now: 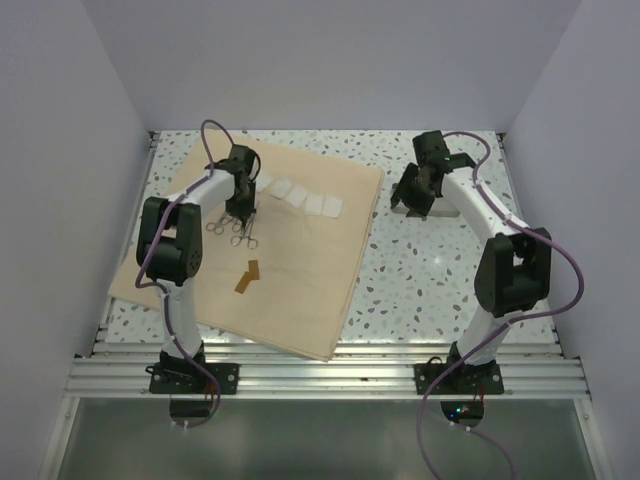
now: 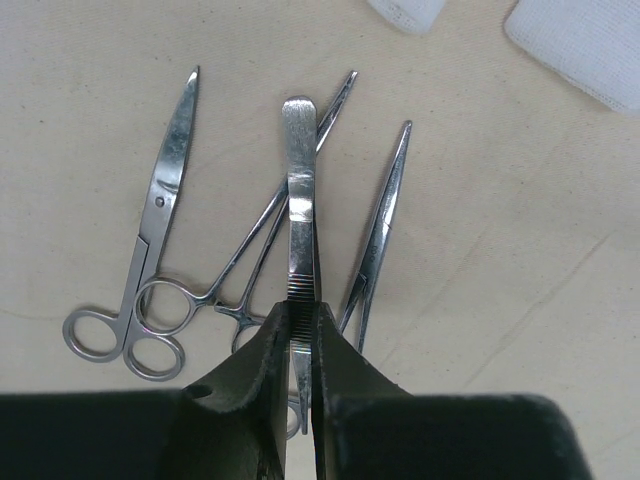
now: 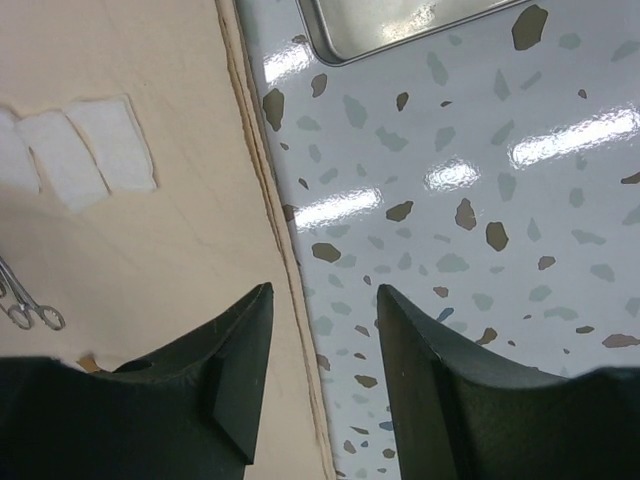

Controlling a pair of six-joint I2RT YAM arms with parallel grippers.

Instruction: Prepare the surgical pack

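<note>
A large tan fabric sheet (image 1: 290,260) covers the left half of the table. Several white gauze squares (image 1: 300,196) lie in a row on it. My left gripper (image 2: 300,318) is shut on steel tweezers (image 2: 299,190) and holds them just above scissors (image 2: 150,260) and two clamps (image 2: 385,215) lying on the sheet. In the top view the left gripper (image 1: 240,205) is over these instruments (image 1: 230,232). My right gripper (image 3: 325,295) is open and empty, over the sheet's right edge (image 3: 270,200), near the grey tray (image 3: 390,20).
A small amber strip (image 1: 248,276) lies on the sheet in front of the instruments. The grey metal tray (image 1: 400,208) sits on the speckled tabletop under the right arm. White walls close in the left, right and back sides.
</note>
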